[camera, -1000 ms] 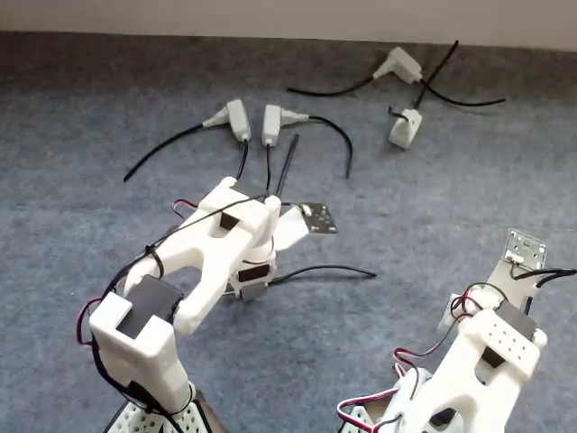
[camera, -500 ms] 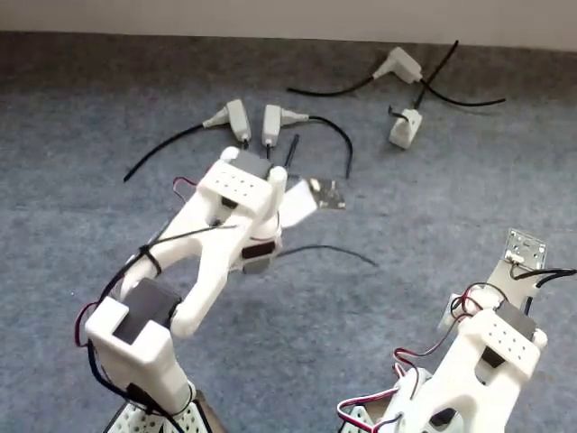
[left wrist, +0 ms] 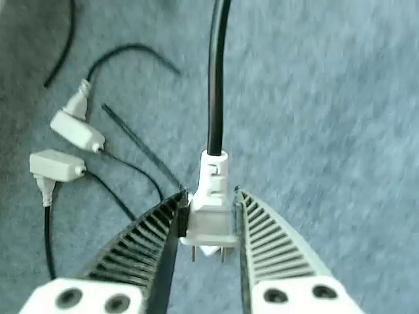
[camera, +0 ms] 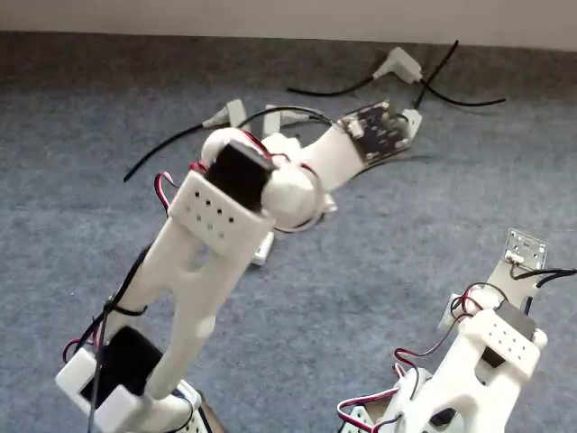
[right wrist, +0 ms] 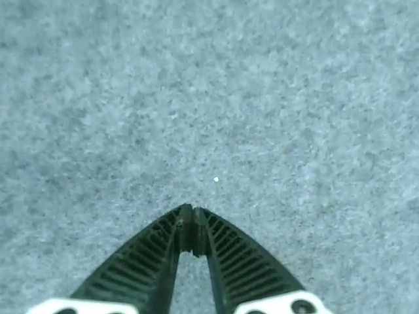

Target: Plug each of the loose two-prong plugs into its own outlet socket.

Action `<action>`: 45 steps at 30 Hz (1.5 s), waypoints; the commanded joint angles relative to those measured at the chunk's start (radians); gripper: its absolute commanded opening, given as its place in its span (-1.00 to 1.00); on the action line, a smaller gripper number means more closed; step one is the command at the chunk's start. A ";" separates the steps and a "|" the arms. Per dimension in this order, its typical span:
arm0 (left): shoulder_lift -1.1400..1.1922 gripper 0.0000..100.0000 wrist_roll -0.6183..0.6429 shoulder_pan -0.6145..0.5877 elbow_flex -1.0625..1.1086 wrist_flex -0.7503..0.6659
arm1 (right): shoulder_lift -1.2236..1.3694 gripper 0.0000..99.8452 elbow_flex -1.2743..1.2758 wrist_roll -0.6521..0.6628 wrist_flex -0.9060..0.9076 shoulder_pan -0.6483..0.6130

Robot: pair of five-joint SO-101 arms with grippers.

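Left wrist view: the left claw is clamped on a white two-prong plug at lower centre. The prongs aim back toward the camera, and the plug's black cord runs up out of the top of the frame. Two white connector bodies lie on the grey table at mid-left. With the prongs facing away from any socket, the plug probably needs turning. The stiff cord could then twist it loose in the grip or drag neighbouring pieces askew. The right claw is closed on nothing, low in its own view, over the table.
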 commanded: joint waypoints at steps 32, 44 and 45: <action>-0.572 -0.99 0.968 0.024 0.938 -1.366 | -0.008 -0.98 0.145 0.121 -0.185 -0.298; -0.570 -0.99 1.220 0.025 1.129 -1.510 | -0.331 -0.98 0.173 -0.071 -0.163 -0.435; -0.570 -0.99 1.237 0.022 1.141 -1.510 | -0.397 -0.98 0.183 -0.081 -0.140 -0.464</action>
